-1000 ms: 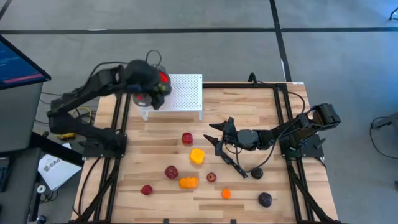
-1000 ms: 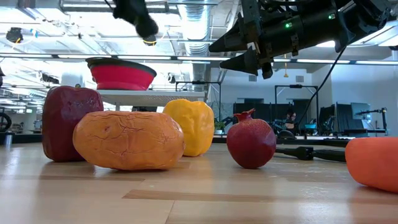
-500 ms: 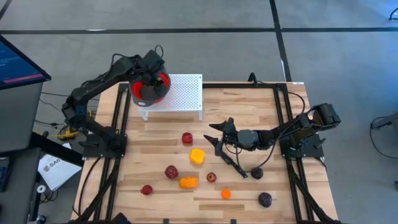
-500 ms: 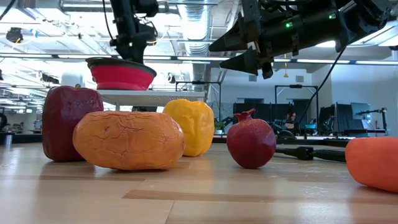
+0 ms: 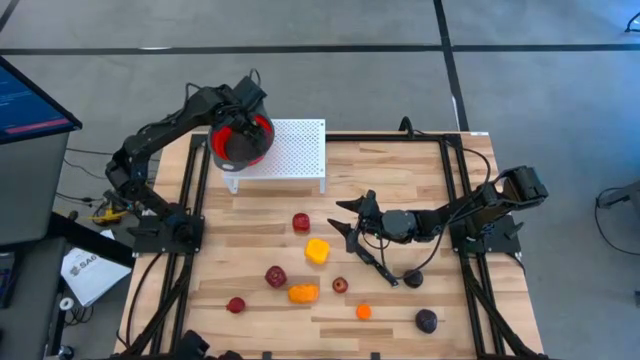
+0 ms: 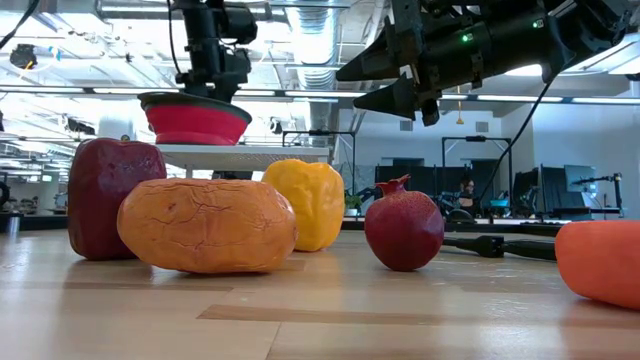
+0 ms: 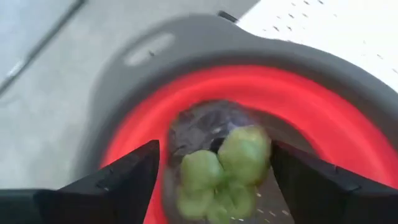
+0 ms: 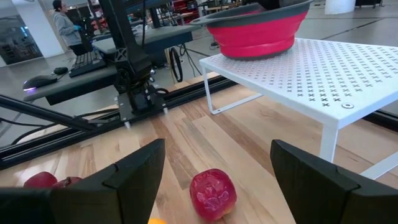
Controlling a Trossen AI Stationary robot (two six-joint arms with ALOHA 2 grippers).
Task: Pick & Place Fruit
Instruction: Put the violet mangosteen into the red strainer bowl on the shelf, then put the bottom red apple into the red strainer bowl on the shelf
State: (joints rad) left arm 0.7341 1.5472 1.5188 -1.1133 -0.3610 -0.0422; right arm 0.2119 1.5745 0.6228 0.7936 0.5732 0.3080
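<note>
Your left gripper hangs directly over the red colander, fingers spread, with a green fruit lying loose in the bowl just below the tips and pinched by nothing. Your right gripper hovers above the tabletop, fingers also spread and empty; the red fruit sits just ahead of it and the yellow fruit off to one side.

Expect these pieces to be light, rigid toy shells, so they will likely roll or squirt out under an off-centre squeeze. Take the rounded ones across the widest part, fingers level with the middle. For the long orange fruit, grip across the short width, not end to end. The pomegranate has a small crown on top; close on the body below it.

Hard to read: the green fruit is blurred, so you cannot tell whether it is one lumpy piece or a cluster, or what the dark shape under it is. From table height the colander's wall hides its contents. The orange piece at the far side of that view is cut off by the edge. The dark fruit behind your right gripper is too small to judge for shape.
</note>
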